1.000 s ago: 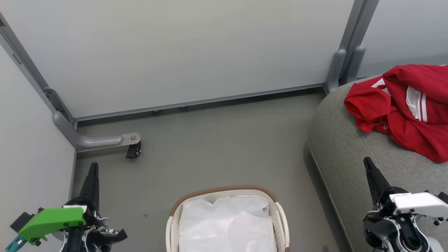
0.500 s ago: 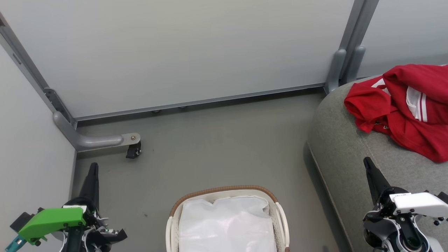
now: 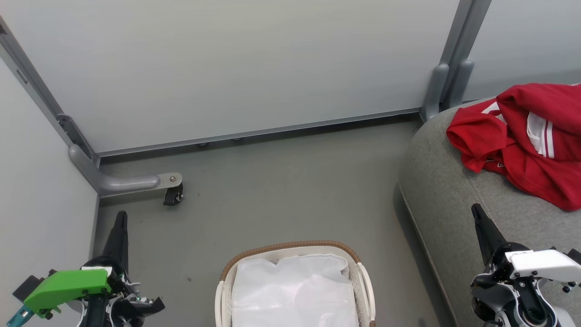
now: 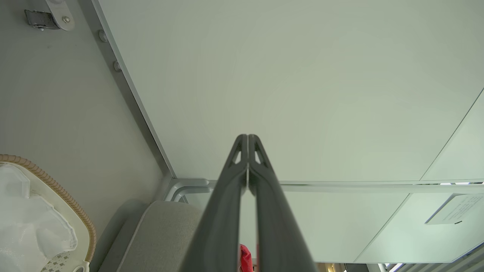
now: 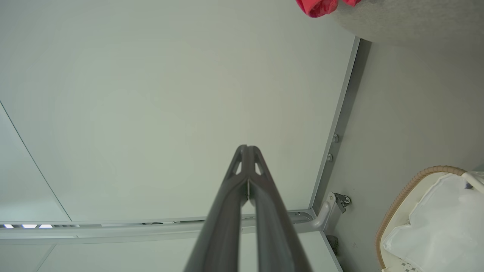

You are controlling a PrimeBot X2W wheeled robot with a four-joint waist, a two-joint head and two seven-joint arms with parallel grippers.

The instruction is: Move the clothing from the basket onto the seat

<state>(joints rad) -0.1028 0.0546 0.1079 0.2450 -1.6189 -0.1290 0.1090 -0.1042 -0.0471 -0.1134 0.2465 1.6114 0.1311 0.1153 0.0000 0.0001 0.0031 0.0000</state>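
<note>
Jaws pressed together, tip to tip, on both the left gripper [image 4: 247, 139] and the right gripper [image 5: 247, 148], nothing pinched between them. Both sets pointed ahead toward a pale wall panel [image 3: 236, 68], well apart from each other. Red clothing [image 3: 531, 145] with white stripes heaped on the grey seat [image 3: 454, 204], ahead of the right jaws and off to their right, apart from the fingertips. Right jaws seen over the seat's rounded near edge in the head view. White basket [image 3: 290, 246] with brown woven rim on the grey floor [image 3: 281, 181] between the two sets of jaws, back behind their tips, holding a crumpled white liner cloth [image 3: 292, 290]. Small black caster [image 3: 173, 196] on a grey metal foot just ahead and to the right of the left jaws.
</note>
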